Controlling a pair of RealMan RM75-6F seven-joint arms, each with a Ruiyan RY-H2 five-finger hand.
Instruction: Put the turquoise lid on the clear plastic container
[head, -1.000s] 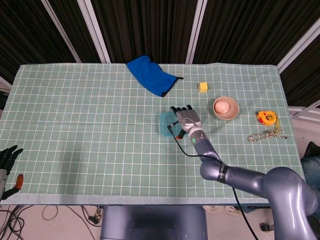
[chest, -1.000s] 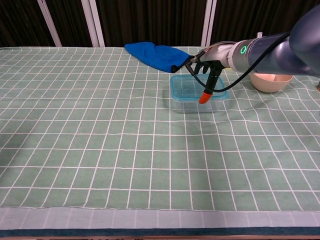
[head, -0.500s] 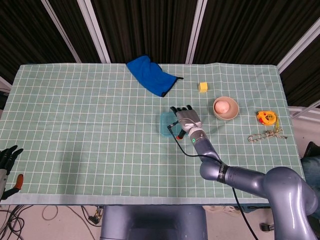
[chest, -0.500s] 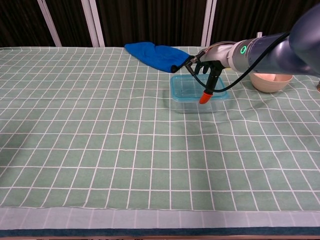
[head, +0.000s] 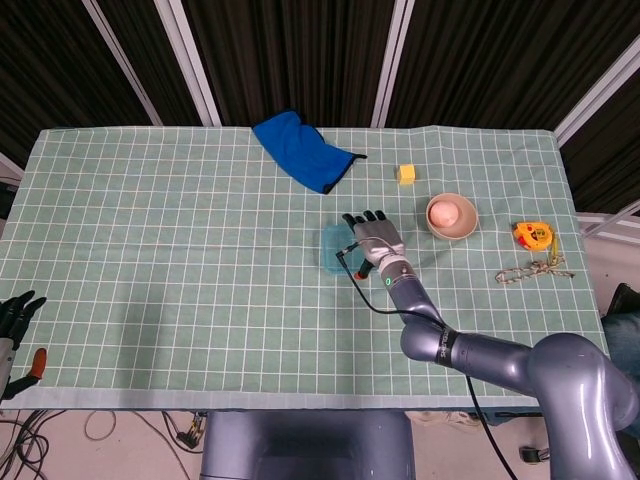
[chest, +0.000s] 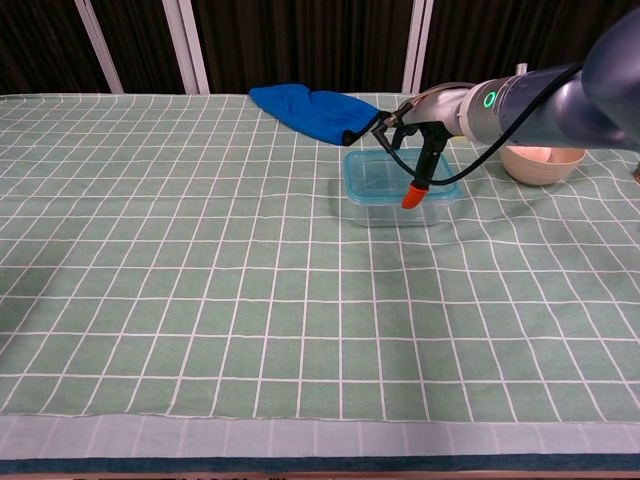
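The clear plastic container (chest: 396, 212) stands right of the table's middle with the turquoise lid (chest: 378, 176) lying on top of it. In the head view only the lid's left part (head: 331, 248) shows beside my right hand (head: 376, 236). That hand (chest: 430, 112) hovers over the lid's right half with fingers stretched out and nothing held. Its orange fingertip (chest: 412, 196) points down at the lid's front right edge; contact cannot be made out. My left hand (head: 14, 312) hovers over the table's near left corner, fingers apart and empty.
A blue cloth (head: 300, 150) lies behind the container, close to it in the chest view (chest: 305, 108). To the right are a yellow block (head: 405, 174), a beige bowl (head: 452, 216) holding a pink ball, a yellow tape measure (head: 532, 234) and a small chain (head: 535, 270).
My right hand and the lidded container have shifted very slightly to the right. The left hand has not moved.
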